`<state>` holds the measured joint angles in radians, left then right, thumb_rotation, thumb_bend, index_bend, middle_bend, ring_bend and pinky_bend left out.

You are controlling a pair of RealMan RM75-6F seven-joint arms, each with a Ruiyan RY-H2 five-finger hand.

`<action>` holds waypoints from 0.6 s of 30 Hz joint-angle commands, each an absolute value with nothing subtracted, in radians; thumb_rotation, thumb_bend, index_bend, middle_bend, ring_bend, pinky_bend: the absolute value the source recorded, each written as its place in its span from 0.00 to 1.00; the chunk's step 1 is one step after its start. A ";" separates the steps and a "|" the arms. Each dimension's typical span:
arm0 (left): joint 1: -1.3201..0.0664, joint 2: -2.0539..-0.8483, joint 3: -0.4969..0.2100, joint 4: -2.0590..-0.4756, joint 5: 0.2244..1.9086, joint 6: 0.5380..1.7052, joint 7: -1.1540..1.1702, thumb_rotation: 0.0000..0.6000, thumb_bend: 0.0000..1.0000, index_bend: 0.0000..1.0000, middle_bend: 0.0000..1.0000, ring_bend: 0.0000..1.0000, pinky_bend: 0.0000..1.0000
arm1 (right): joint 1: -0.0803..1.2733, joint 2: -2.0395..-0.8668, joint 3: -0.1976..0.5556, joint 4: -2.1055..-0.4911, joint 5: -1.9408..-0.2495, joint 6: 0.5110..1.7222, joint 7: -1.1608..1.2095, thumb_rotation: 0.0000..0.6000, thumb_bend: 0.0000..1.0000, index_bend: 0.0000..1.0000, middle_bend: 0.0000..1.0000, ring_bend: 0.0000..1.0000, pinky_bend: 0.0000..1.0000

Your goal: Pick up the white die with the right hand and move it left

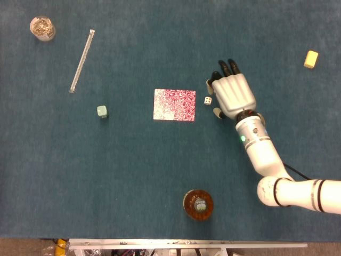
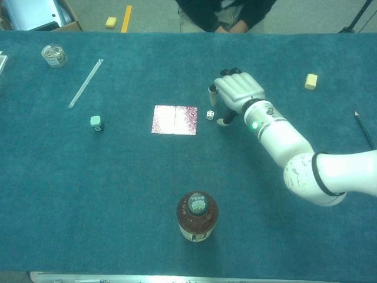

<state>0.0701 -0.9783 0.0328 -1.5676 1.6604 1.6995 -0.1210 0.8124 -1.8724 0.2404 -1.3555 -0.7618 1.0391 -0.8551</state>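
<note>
The white die (image 1: 208, 100) (image 2: 210, 115) lies on the teal table just right of a red patterned card (image 1: 175, 104) (image 2: 175, 119). My right hand (image 1: 231, 94) (image 2: 235, 94) hovers right beside the die, palm down, fingers apart, thumb and a fingertip flanking the die without touching it as far as I can see. It holds nothing. The left hand shows in neither view.
A green die (image 1: 102, 111) (image 2: 96, 122) sits left of the card. A brown bottle (image 1: 199, 204) (image 2: 197, 216) stands near the front edge. A clear straw (image 1: 82, 60) and a jar of clips (image 1: 42, 28) are far left; a yellow block (image 1: 311, 58) far right.
</note>
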 commanded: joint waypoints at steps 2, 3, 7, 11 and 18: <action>0.070 -0.979 0.032 -1.567 1.660 1.699 -0.121 1.00 0.44 0.27 0.19 0.04 0.05 | 0.829 -1.897 0.247 -1.328 -0.748 1.045 -0.860 1.00 0.18 0.46 0.29 0.06 0.01; 0.070 -0.979 0.032 -1.567 1.660 1.699 -0.121 1.00 0.44 0.27 0.19 0.04 0.05 | 0.833 -1.902 0.250 -1.322 -0.746 1.046 -0.860 1.00 0.18 0.46 0.29 0.06 0.01; 0.070 -0.980 0.032 -1.564 1.659 1.697 -0.122 1.00 0.44 0.27 0.19 0.04 0.05 | 0.845 -1.918 0.257 -1.299 -0.731 1.048 -0.864 1.00 0.18 0.47 0.29 0.06 0.01; 0.068 -0.983 0.031 -1.561 1.658 1.694 -0.124 1.00 0.44 0.27 0.19 0.04 0.05 | 0.856 -1.935 0.260 -1.275 -0.714 1.042 -0.869 1.00 0.18 0.47 0.30 0.06 0.01; 0.068 -0.984 0.030 -1.554 1.651 1.690 -0.129 1.00 0.44 0.27 0.19 0.04 0.05 | 0.871 -1.963 0.264 -1.240 -0.699 1.034 -0.868 1.00 0.19 0.49 0.30 0.06 0.01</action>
